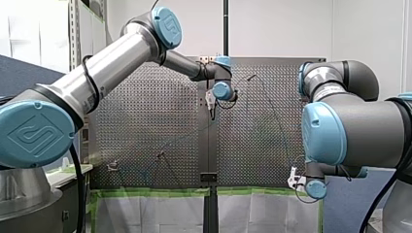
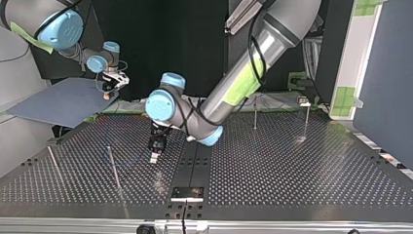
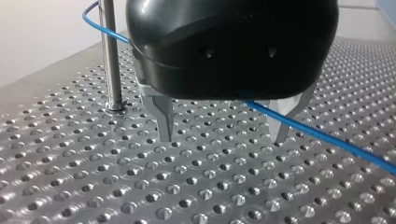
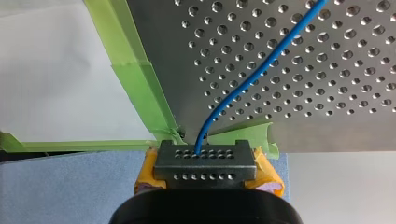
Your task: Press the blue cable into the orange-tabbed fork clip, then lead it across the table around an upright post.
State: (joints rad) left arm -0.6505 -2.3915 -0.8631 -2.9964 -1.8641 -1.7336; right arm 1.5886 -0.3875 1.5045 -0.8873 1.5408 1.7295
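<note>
The blue cable [image 3: 322, 137] comes round the upright post [image 3: 109, 56], passes under my left gripper's body and runs on past one metal finger [image 3: 164, 121]. My left gripper [image 3: 223, 139] hovers just above the perforated plate with its jaws wide open, gripping nothing. In the top view it [image 2: 155, 152] hangs beside that post [image 2: 113, 165], and the cable [image 2: 129, 164] sags between them. My right gripper [image 4: 205, 175] sits off the table's corner, its yellow pads shut on the black connector block [image 4: 205, 158] at the cable's end. The cable [image 4: 261, 70] rises from the block over the plate.
More thin posts [image 2: 255, 114] stand on the plate; one [image 2: 306, 117] at the top view's right carries a small clip. A slanted rod [image 2: 52, 163] stands at its left. Green tape [image 4: 140, 79] lines the table edge, with a blue sheet [image 2: 58, 102] beyond it.
</note>
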